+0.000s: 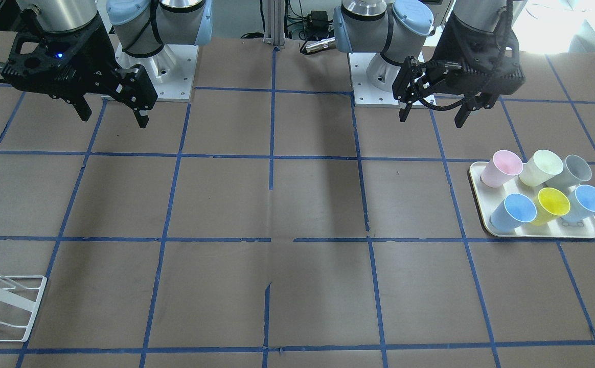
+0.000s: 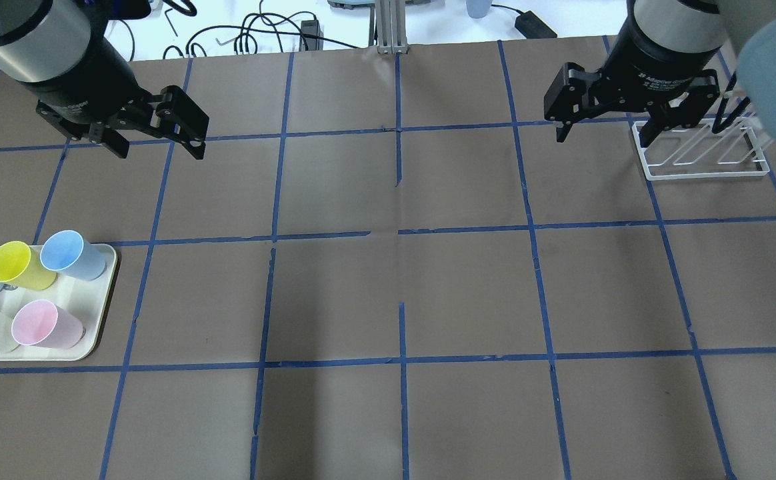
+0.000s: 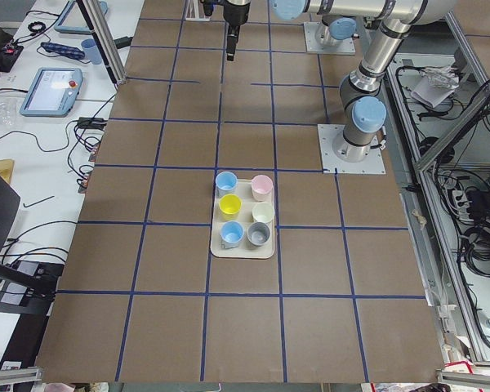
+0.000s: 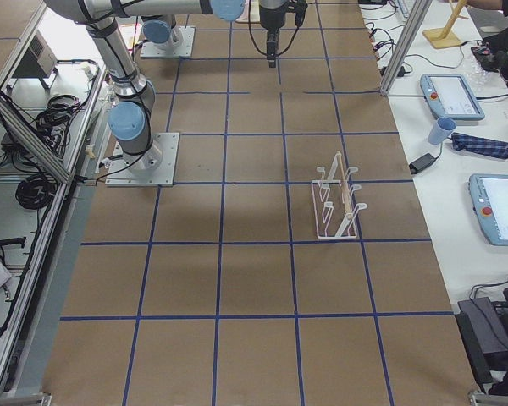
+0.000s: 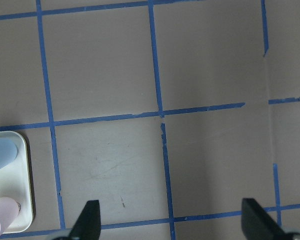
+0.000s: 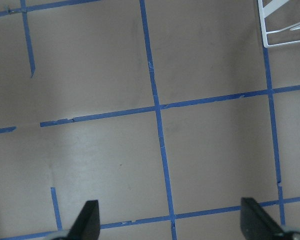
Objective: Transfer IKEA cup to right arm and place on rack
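The yellow IKEA cup (image 1: 550, 204) stands open end up on a white tray (image 1: 543, 234), in the middle of the row away from the robot, between two blue cups. It also shows in the overhead view (image 2: 15, 265) and the exterior left view (image 3: 230, 205). My left gripper (image 2: 161, 152) is open and empty, held above the table to the right of the tray; its fingertips (image 5: 90, 220) frame bare table. My right gripper (image 2: 605, 137) is open and empty, just left of the white wire rack (image 2: 701, 157). The rack also shows in the front-facing view (image 1: 6, 306).
The tray also holds a pink cup (image 1: 502, 168), a pale cream cup (image 1: 540, 167), a grey cup (image 1: 573, 171) and two blue cups (image 1: 515, 210). Blue tape lines grid the brown table. Both arm bases (image 1: 159, 71) stand at the robot's edge.
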### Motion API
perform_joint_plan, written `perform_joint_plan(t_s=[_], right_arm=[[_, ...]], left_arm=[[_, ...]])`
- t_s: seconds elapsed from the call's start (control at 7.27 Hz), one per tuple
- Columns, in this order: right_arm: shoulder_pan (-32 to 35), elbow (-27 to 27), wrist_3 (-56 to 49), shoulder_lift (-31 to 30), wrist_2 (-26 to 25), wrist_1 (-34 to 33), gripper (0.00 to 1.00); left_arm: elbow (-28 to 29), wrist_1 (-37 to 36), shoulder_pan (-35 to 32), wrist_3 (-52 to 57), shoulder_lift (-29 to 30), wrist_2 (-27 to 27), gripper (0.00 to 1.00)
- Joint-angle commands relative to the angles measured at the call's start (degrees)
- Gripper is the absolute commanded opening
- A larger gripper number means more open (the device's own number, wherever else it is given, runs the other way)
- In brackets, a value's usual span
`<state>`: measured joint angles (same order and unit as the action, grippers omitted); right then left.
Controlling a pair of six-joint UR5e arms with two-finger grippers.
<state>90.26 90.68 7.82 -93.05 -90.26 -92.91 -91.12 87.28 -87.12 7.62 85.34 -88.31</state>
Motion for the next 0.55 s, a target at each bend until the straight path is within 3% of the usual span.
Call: perform_joint_plan(t_s=[0.0, 0.41], right_arm=[[0.0, 0.0, 0.0, 0.2, 0.0, -0.1, 1.0], [0.0, 0.2, 0.0, 0.1, 0.0, 0.0, 1.0]], left_arm=[[0.1, 0.0, 0.1, 0.0, 0.0, 0.0, 1.0], [0.1, 0.1, 0.0, 0.1, 0.0, -0.9, 1.0]])
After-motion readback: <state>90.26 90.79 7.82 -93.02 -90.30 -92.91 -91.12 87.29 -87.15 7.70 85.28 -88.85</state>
